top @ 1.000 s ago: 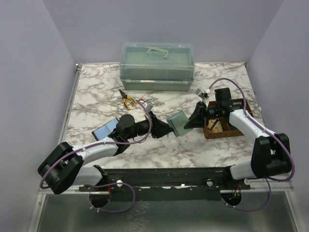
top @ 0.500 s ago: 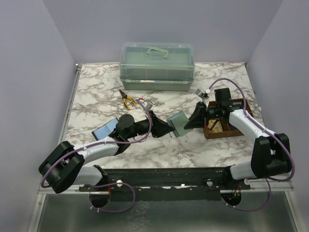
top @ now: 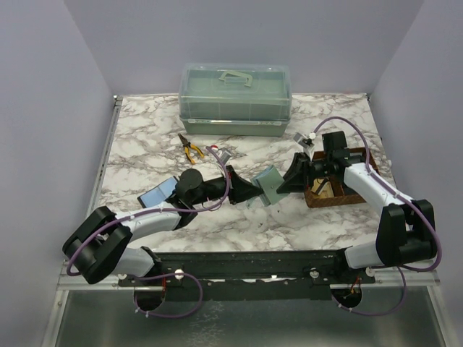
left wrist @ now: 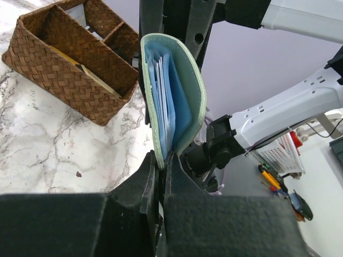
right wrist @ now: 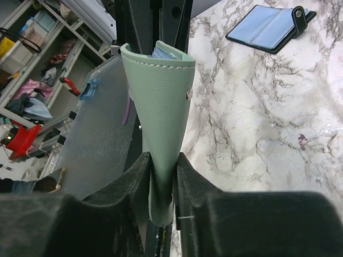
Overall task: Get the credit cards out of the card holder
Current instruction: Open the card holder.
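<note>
Between the fingers of the left claw (left wrist: 162,163) one edge of the card holder (left wrist: 185,96) is pinched, the jaws being narrowed onto it. The opposite edge is clamped just as tightly by the right claw (right wrist: 161,160), so the holder is held up between the two arms over the middle of the marbled table (top: 145,144). Its grey-green outer skin, marked by a small stud, is turned toward the right wrist camera, while its blue lining is shown to the left one, the fold being slightly parted. Pale blue layered edges are seen inside; whether these are the credit cards or only pocket rims cannot be told. Just beside the right claw a brown woven basket (top: 329,191) is set, with a flat tan piece (left wrist: 94,77) slanted in one compartment. Near the left arm a black-framed blue panel (top: 158,191) is laid open, and farther back pliers (top: 191,150) and a lidded green box (top: 235,97) are placed.
</note>
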Motion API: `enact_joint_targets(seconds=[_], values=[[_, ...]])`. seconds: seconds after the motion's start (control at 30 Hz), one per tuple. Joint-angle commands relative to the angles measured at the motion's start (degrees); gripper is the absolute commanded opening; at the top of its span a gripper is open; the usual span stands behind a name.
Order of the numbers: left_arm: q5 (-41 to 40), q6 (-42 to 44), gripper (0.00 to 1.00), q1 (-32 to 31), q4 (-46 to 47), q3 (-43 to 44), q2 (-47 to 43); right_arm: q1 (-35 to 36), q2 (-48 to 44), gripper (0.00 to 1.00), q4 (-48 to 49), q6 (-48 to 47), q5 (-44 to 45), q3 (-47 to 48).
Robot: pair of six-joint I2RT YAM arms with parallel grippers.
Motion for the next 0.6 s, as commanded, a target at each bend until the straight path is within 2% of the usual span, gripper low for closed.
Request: enact_joint_targets(seconds=[0.0,0.03,0.07,0.13,0.3,0.47,0.57], values=[[-1.4,-1.5,0.0,-0.2,1.5,0.4,-1.6,0.2,-0.1,0.44,-0.7,-0.3,3.6,2.9],[-2.7,-0.7,0.0,-0.2,-2.3,0.5,-2.5,0.1,-0.4,0.56,-0.7,0.2,7.5,3.6],[-4.1,0.2,0.0,-0.2,-6.6,0.8,-3.6,-0.1,-1.0,0.65,-0.6,0.6,11.2,4.0],[-7.6,1.0,0.0,-0.3,-14.2,1.4,-6.0,-1.6,-2.7,0.76,0.8,2.5,17.7,4.1],[-23.4,5.4,0.0,-3.6,-36.6,7.8,-9.6,-4.1,-7.9,0.87,3.6,4.4,21.8,1.9],[-34.8,7.5,0.0,-8.1,-54.8,20.0,-4.3,-4.1,-9.1,0.92,2.7,3.0,23.5,2.2],[-37.5,7.3,0.0,-9.4,-60.0,24.8,-1.1,-4.1,-9.3,0.93,2.5,2.6,21.7,1.9]])
